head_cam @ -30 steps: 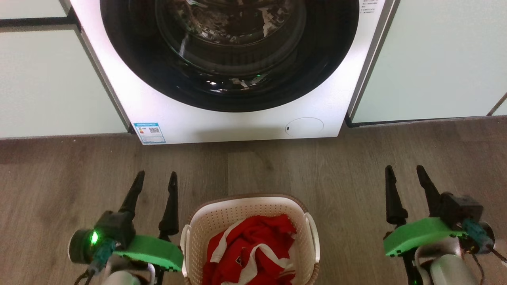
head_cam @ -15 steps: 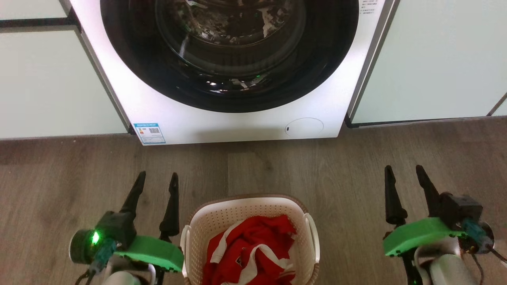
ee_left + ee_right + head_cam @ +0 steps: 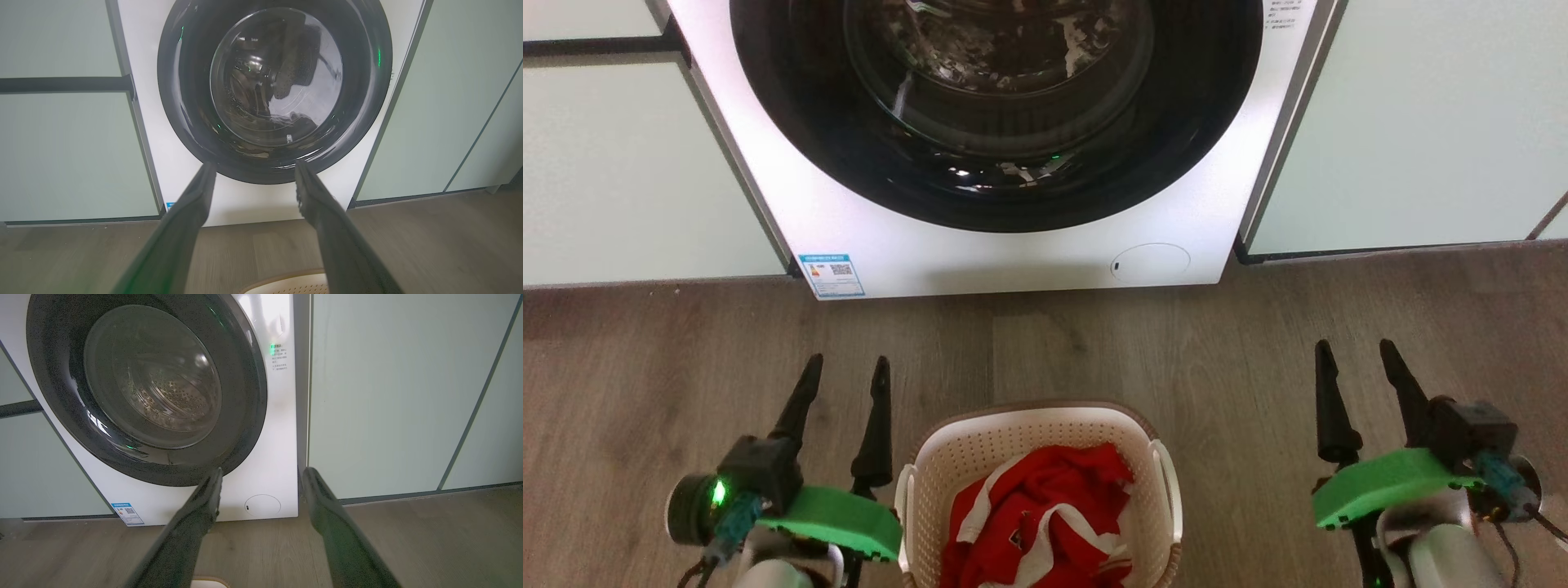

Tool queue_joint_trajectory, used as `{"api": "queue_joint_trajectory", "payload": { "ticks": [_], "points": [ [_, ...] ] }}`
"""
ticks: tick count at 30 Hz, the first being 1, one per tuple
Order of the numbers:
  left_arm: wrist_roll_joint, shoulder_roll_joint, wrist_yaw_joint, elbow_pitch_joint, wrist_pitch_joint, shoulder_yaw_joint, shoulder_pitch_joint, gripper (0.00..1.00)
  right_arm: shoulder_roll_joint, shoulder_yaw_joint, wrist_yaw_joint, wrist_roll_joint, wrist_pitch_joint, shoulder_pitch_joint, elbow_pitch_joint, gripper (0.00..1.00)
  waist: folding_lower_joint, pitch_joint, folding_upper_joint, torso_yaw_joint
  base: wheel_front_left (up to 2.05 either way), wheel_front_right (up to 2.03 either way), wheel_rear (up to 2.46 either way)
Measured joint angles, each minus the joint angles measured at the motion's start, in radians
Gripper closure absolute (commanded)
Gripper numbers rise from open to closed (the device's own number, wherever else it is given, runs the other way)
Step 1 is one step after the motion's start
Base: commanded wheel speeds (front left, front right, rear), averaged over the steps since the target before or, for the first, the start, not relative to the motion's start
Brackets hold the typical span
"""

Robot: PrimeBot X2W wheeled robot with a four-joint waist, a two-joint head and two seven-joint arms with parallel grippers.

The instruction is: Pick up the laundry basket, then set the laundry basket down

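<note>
Sticker [image 3: 832,274] on washing machine [image 3: 1029,261] illegible; left pincer [image 3: 848,359], right pincer [image 3: 1354,344] gape empty, flanking laundry basket [image 3: 980,445].

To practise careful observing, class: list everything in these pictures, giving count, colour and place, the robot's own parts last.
Cream-white perforated plastic laundry basket, brown-rimmed: one, bottom centre of the head view.
Red-and-white cloth garment: one, crumpled inside the basket.
White front-loading washing machine, round black door: one, beyond the basket.
Blue label: one, machine's lower left corner.
Pale green cabinet panels: several, either side of the machine.
Grey-brown wooden floor: one, under everything.
Left gripper: one, dark fingers, open, close beside the basket.
Right gripper: one, dark fingers, open, farther off to the basket's right.
</note>
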Motion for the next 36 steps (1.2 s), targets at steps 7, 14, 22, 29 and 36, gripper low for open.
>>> {"api": "queue_joint_trajectory", "payload": {
  "ticks": [7,14,22,29,36],
  "points": [
    [-0.014,0.001,-0.001,0.019,0.002,-0.004,0.001,1.00,0.001,0.000,0.000,0.000,0.000,0.002,0.018,1.00,0.0000,0.002,0.0000,-0.001,0.00,0.00,0.00],
    [-0.053,0.002,-0.001,0.087,0.013,-0.005,0.052,1.00,0.005,0.001,0.000,0.037,0.008,0.049,0.087,1.00,0.0000,0.002,0.0000,-0.001,0.00,0.00,0.00],
    [-0.139,0.003,-0.010,0.091,0.026,-0.003,0.049,1.00,0.005,0.000,0.000,0.117,0.026,0.044,0.086,1.00,0.0000,0.002,0.0000,0.001,0.00,0.00,0.00],
    [-0.223,0.004,-0.012,0.099,0.041,0.002,0.035,1.00,0.005,-0.004,0.000,0.197,0.041,0.043,0.086,1.00,0.0000,0.002,0.0000,0.002,0.00,0.00,0.00],
    [-0.306,0.005,-0.025,0.103,0.059,0.015,0.034,1.00,0.005,-0.009,0.000,0.277,0.056,0.042,0.087,1.00,0.0000,0.001,0.0000,0.003,0.00,0.00,0.00]
  ]
}}
